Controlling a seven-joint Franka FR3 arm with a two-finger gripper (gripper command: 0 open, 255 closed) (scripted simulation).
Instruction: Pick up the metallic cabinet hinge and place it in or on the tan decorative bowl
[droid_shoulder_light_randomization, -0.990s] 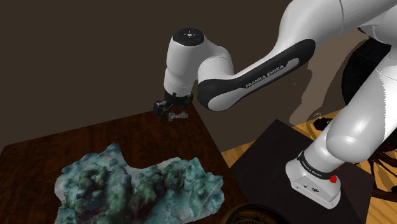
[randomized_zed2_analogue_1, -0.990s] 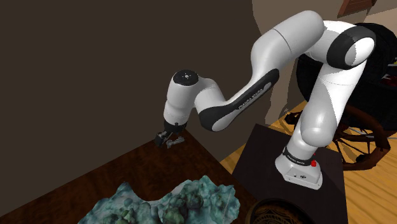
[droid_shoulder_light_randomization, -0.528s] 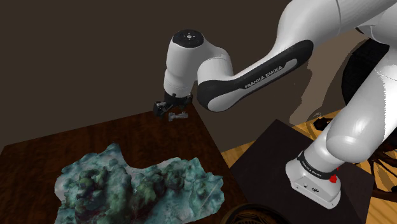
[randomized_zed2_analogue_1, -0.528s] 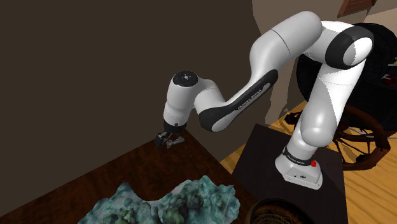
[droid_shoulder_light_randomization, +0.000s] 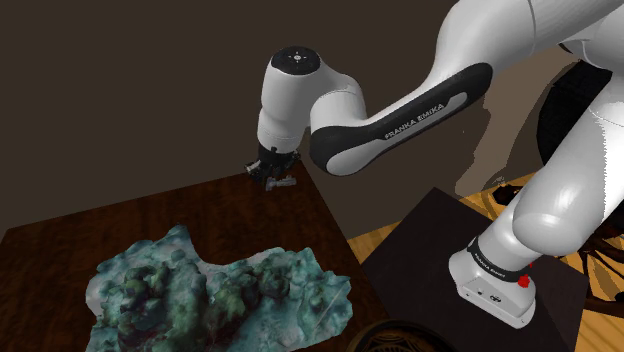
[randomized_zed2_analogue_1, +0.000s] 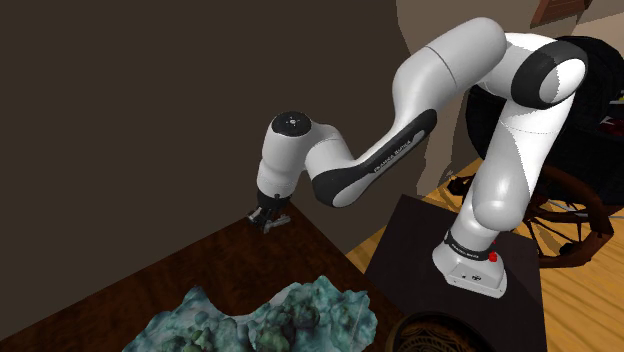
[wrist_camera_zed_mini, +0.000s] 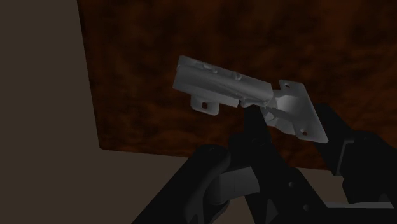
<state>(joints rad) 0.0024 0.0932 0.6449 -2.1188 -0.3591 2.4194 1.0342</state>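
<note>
On arm (droid_shoulder_light_randomization: 420, 105): "FRANKA EMIKA" (w/ hinge (wrist_camera_zed_mini: 224, 86))

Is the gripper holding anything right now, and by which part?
Yes: the gripper clasps the grey metal hinge by its wider flanged end; the longer arm sticks out free to one side.

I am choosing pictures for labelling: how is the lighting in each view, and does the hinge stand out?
Wrist view: dim, but the grey cabinet hinge is light against the dark brown table. Shoulder view: dim wall and table, bright white arm, the hinge small. Second exterior view: similar, hinge hardly distinct.
</note>
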